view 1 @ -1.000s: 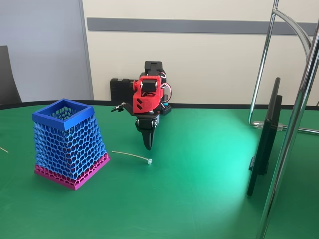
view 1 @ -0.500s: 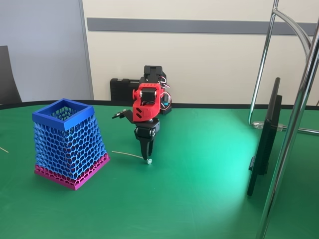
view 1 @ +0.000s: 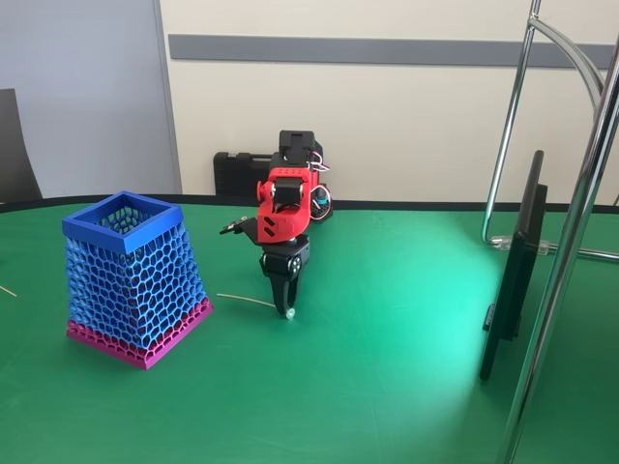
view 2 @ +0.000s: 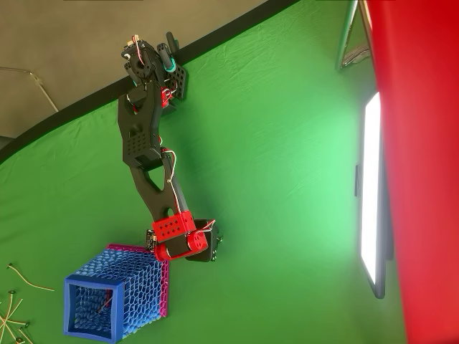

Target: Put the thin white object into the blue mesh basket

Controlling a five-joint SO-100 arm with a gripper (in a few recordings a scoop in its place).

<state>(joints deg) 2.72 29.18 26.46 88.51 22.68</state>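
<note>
In the fixed view, the red and black two-finger gripper is being held pointing straight down at the green cloth-covered table, its dark fingertips reaching the cloth at the bead end of the thin, slightly curved whitish strand; the strand is lying flat on the cloth, running left from the gripper toward the tall tapering basket of blue honeycomb mesh, which is standing upright with its solid blue square rim uppermost and its magenta band at the base; strand and basket are near but apart. The jaws are seen narrowed to a slim wedge around the bead tip, yet whether they are pinching it or only framing it cannot be told.

From the overhead view, the gripper is being shown end-on beside the basket, the strand itself being too fine to make out there; the open mouth of the basket is looked into, and several pale thin sticks are lying scattered at the lower left edge of the table; a bright flat panel is standing at the right.
</note>
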